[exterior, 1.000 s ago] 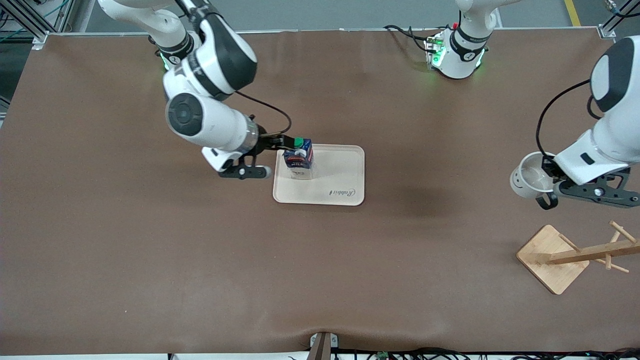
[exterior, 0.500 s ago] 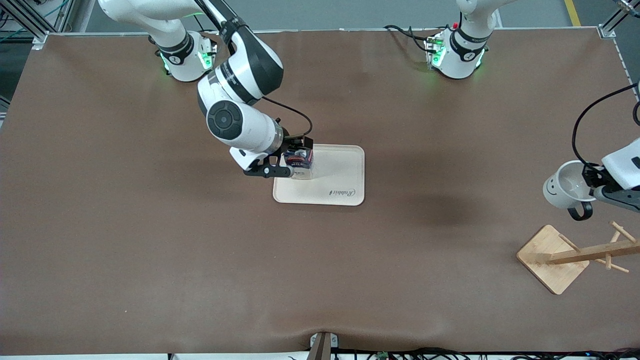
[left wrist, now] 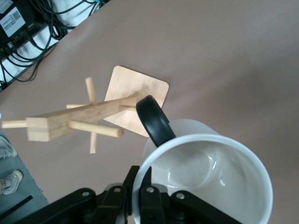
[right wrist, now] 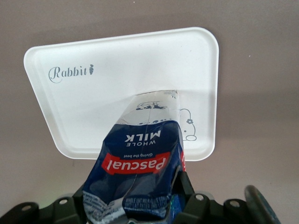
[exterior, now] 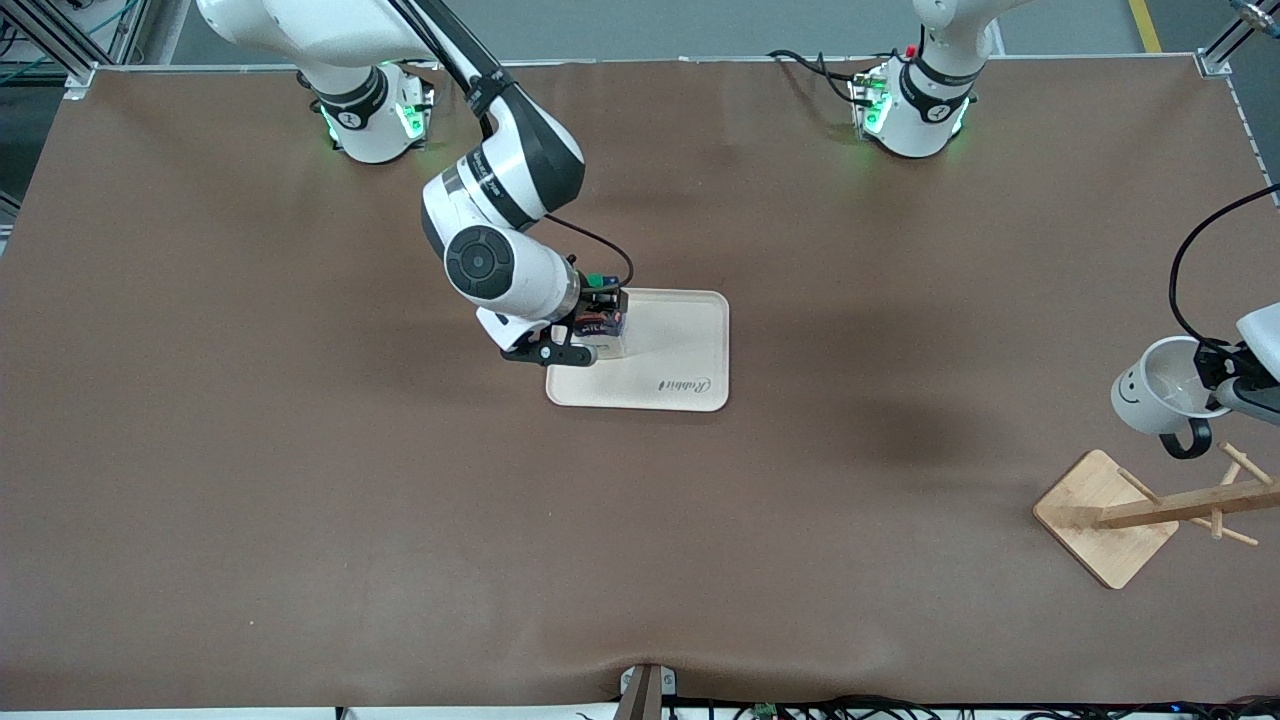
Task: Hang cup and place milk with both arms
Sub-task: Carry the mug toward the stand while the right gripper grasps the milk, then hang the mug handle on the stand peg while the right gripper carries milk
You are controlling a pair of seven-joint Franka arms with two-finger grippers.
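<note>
The hard, breakable cup [exterior: 1158, 398] is held by its rim in the left tool [exterior: 1222, 385], beside the rack [exterior: 1150, 512]. The light, squashy milk [exterior: 598, 322] is gripped near its top by the right tool [exterior: 588, 318], on the tray [exterior: 680, 360].

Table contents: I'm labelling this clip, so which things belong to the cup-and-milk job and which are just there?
In the job:
- cup, held by the left gripper
- wooden rack
- milk, held by the right gripper
- tray

Just there:
- cables along the table's near edge
</note>
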